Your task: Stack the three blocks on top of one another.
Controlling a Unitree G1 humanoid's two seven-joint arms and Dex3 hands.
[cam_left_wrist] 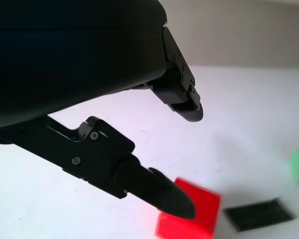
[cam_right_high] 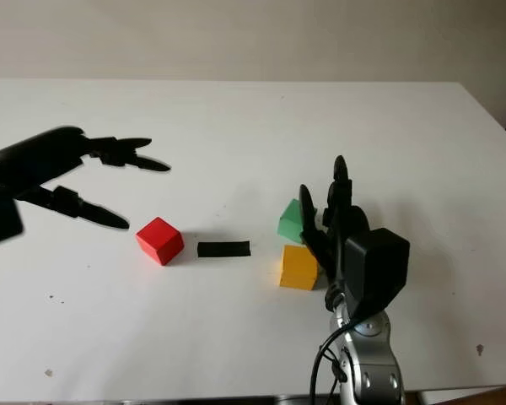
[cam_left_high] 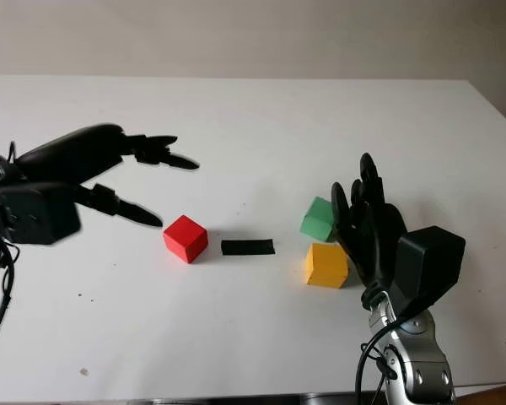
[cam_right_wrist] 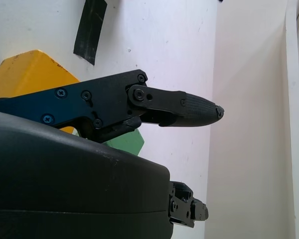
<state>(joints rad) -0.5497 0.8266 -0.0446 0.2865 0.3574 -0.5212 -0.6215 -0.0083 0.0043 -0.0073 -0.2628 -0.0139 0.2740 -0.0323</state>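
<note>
**Three blocks, all single, none stacked**

I count three blocks on the white table (cam_left_high: 253, 118): one red block (cam_left_high: 185, 239), one green block (cam_left_high: 319, 218), one yellow block (cam_left_high: 326, 265). All sit directly on the tabletop. Green and yellow are just beside each other right of centre, green the farther one; red is well apart to their left. One strip of black tape (cam_left_high: 247, 247) lies flat between red and yellow.

My right hand (cam_left_high: 364, 221) is held level, pointing forward, just beside the green and yellow pair on their right, fingers extended, holding nothing; it hides part of green's right edge. My left hand (cam_left_high: 131, 181) hovers left of red, fingers wide, empty, one fingertip (cam_left_wrist: 177, 201) near the red block.
</note>
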